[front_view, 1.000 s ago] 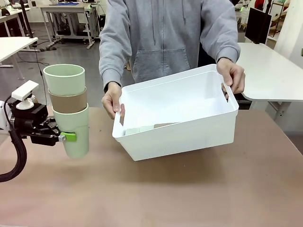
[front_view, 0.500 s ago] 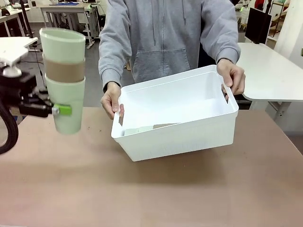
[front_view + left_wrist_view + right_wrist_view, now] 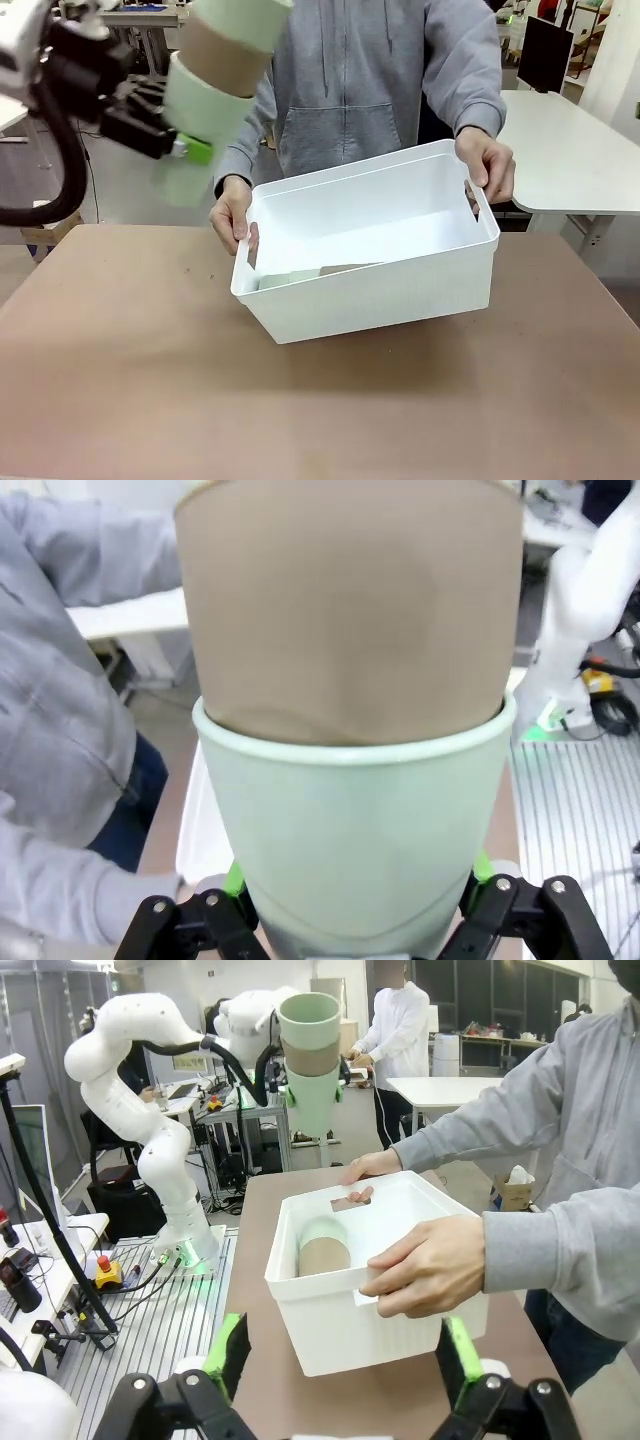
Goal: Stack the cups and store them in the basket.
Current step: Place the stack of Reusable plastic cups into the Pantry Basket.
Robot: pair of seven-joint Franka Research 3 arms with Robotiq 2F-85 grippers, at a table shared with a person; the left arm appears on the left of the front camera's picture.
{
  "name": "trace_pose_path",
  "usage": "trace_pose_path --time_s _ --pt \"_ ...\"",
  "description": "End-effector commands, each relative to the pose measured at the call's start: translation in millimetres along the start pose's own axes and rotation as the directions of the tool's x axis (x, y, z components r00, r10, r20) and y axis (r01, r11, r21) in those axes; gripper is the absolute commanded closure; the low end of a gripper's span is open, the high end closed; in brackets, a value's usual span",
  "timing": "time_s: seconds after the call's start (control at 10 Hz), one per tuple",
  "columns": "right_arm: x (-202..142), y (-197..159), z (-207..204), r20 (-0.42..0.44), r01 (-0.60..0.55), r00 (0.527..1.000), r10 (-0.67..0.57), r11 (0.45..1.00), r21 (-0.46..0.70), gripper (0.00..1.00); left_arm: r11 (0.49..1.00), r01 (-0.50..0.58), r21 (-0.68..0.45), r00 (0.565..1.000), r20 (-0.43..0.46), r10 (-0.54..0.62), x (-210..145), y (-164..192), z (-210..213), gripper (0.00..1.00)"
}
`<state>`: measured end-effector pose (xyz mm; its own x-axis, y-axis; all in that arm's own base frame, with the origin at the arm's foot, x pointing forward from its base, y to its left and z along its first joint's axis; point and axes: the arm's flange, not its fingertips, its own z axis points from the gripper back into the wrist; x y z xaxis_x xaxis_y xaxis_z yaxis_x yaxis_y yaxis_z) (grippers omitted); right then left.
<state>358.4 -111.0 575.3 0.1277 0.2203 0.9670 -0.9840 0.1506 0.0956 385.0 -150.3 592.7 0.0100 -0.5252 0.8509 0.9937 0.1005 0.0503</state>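
Here, label by label:

Surroundings: a brown table (image 3: 150, 400) is seen across the lower frame; white tables are seen behind the person at the upper right and upper left.

Obstruction: the basket (image 3: 380, 280) is held tipped at centre frame by the person's hands (image 3: 232, 215), one at each end, between the stack and the table's middle.

Stack of cups (image 3: 215, 60): seen at the upper left, raised above the basket's left end; green, tan and green are nested; the long axis is tilted, with the mouth toward the upper right.

Stored cups (image 3: 322, 1245): a green and tan stack is seen lying on its side in the basket.

Left gripper (image 3: 185, 150): clamped on the lowest green cup.

Right gripper (image 3: 340, 1360): fingers stand wide apart, nothing between them.

Change: a second ago the stack was held upright and lower at the left edge; it is now raised and leaned toward the basket.
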Motion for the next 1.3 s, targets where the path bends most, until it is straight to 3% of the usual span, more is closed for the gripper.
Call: trace_pose_path --time_s 0.0,0.2,0.6,1.2 --pt "4 0 2 0.012 0.000 1.000 0.000 1.000 0.003 0.00 0.999 -0.032 0.004 0.992 -0.119 0.033 32 23 -25 0.13" --pt "4 0 2 0.012 0.000 1.000 0.000 1.000 0.003 0.00 0.999 -0.017 0.037 0.977 -0.211 0.024 56 30 -63 0.13" --pt "4 0 2 0.012 0.000 1.000 0.000 1.000 0.003 0.00 0.998 0.036 0.057 0.954 -0.299 -0.017 71 34 -124 0.13" --pt "4 0 2 0.012 0.000 1.000 0.000 1.000 0.003 0.00 0.981 0.114 0.160 0.910 -0.413 -0.039 40 39 -193 0.13"
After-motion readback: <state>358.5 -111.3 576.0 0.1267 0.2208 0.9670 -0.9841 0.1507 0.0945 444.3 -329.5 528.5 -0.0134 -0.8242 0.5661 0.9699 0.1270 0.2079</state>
